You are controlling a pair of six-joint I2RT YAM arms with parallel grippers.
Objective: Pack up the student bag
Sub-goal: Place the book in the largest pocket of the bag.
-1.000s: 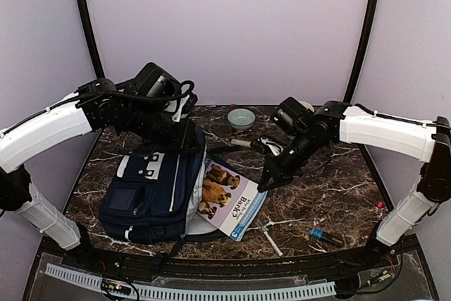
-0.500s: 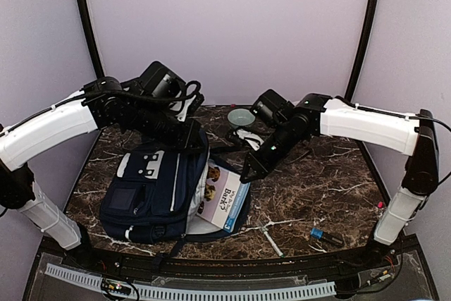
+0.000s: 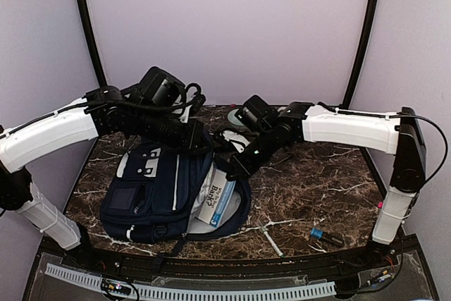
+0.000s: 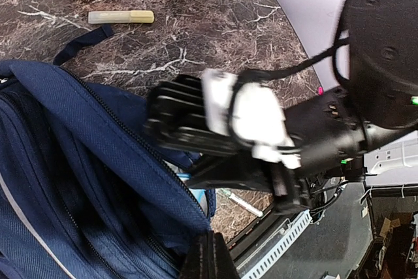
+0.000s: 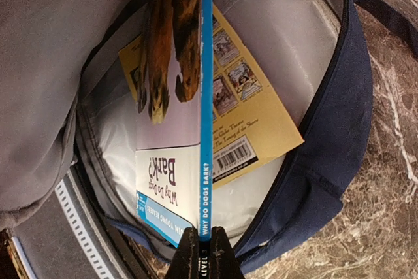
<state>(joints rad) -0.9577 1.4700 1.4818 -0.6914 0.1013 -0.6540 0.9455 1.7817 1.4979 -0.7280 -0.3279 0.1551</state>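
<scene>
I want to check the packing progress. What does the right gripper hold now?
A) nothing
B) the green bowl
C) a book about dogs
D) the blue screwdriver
C: the right gripper is shut on the spine of the dog book, which stands partly inside the student bag.

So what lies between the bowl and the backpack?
A pale yellow marker and a loose navy strap on the marble table; the left wrist view shows it.
</scene>
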